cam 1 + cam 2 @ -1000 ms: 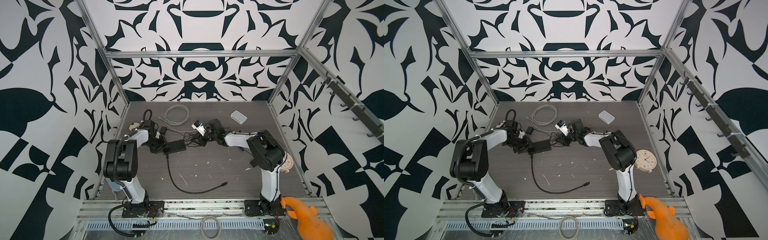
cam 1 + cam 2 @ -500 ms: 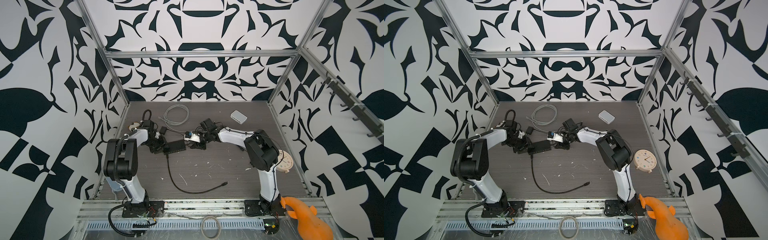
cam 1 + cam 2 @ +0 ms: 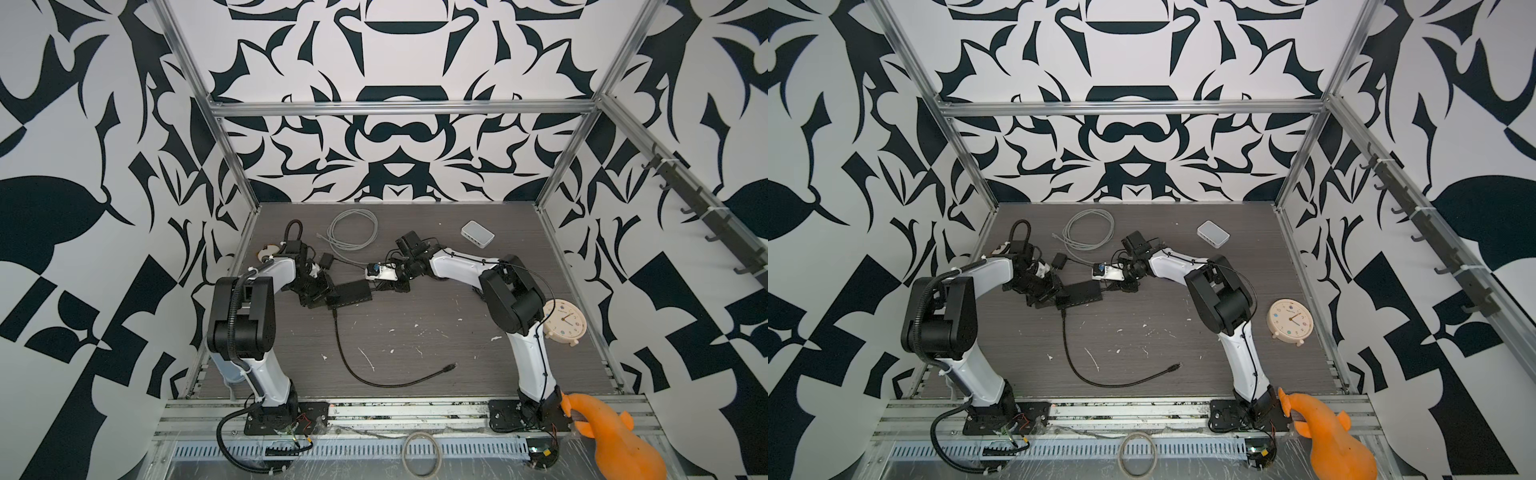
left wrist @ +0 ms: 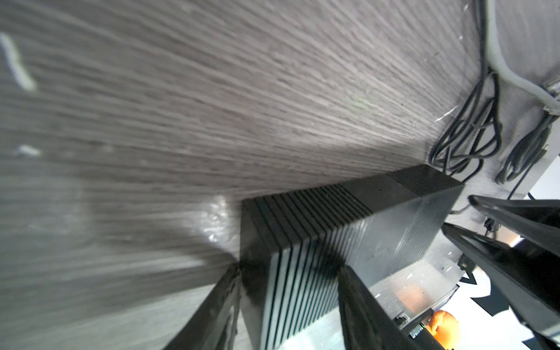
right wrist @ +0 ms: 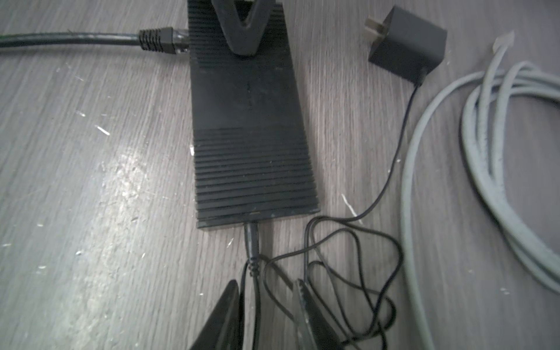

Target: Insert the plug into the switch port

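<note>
The black switch (image 3: 353, 293) lies flat on the grey counter (image 3: 436, 345), a bit toward 10 o'clock from the middle in both top views. The left fingers (image 4: 218, 306) are at its 9 o'clock end. They squeeze it, one finger on each side, so the switch is held. The right fingers (image 5: 225, 321) are at its 3 o'clock end, low over the counter. They stand a little apart and grip nothing, and a thin wire (image 5: 406, 121) runs loose between them. The small round plug (image 5: 251, 235) on that wire sits just in front of them, with its tip in the hole at the end of the switch. How deep it goes, I cannot tell. The wire leads to a black power block (image 5: 407, 45), at 11 o'clock from the switch. A thick black cable (image 5: 75, 39) is plugged into the switch near the left fingers and curls away toward 6 o'clock. A coil of grey cable (image 5: 481, 136) lies at 12 o'clock, and a white box (image 3: 478, 233) lies well apart at 2 o'clock.
</note>
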You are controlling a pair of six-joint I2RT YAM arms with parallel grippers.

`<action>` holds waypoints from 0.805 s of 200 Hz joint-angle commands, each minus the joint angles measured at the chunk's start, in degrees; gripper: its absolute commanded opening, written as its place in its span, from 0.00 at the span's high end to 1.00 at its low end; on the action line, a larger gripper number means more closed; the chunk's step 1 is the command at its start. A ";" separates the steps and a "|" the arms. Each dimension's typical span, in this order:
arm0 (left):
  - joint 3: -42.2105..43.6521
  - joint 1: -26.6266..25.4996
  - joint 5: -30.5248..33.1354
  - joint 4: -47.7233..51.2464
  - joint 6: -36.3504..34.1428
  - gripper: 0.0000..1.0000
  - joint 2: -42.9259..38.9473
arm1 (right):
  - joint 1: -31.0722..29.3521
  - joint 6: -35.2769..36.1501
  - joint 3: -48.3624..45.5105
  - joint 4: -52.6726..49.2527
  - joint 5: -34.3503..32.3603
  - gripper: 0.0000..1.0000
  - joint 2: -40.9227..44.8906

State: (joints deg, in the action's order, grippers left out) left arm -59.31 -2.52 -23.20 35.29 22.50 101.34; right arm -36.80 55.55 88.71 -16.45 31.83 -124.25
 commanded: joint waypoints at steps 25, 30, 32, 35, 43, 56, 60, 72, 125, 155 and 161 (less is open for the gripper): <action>1.38 -0.11 4.96 8.82 -0.95 0.46 3.23 | -1.85 5.99 4.19 -4.71 -1.14 0.72 -2.45; 1.31 -0.13 4.96 8.82 -0.97 0.46 3.15 | -1.96 6.26 4.19 -4.80 -1.24 0.72 -2.49; 1.37 -0.12 4.95 8.83 -0.97 0.46 3.16 | -2.01 6.31 4.24 -4.77 -1.31 0.72 -2.49; 1.35 -0.20 4.92 8.88 -1.03 0.46 3.23 | -2.06 6.41 4.12 -4.74 -1.33 0.72 -2.49; 1.31 -0.16 4.92 8.80 -1.06 0.46 3.16 | -2.22 6.58 4.16 -4.81 -1.35 0.72 -2.58; 1.45 -0.12 4.88 8.77 -1.21 0.46 3.16 | -2.27 6.84 4.26 -4.86 -1.34 0.72 -2.67; 1.39 -0.11 4.83 8.74 -1.15 0.46 3.20 | -2.31 6.86 4.28 -4.92 -1.38 0.73 -2.71; 1.38 -0.12 4.59 8.62 -1.23 0.46 3.25 | -2.40 6.80 4.42 -4.87 -1.58 0.77 -2.84; 0.78 -0.18 4.04 8.49 -1.93 0.47 3.77 | -3.21 7.71 3.99 -4.54 -1.39 1.00 -2.72; -0.47 -0.23 3.19 8.64 -2.68 0.48 4.92 | -3.58 7.99 3.41 -4.34 0.97 1.00 -1.73; -0.55 -0.24 2.79 8.58 -2.88 0.48 5.27 | -3.95 7.81 3.19 -4.02 1.04 1.00 -1.54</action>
State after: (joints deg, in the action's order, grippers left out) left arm -60.90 -2.52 -23.92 38.52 20.73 102.52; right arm -39.09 62.54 91.77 -19.07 29.32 -128.07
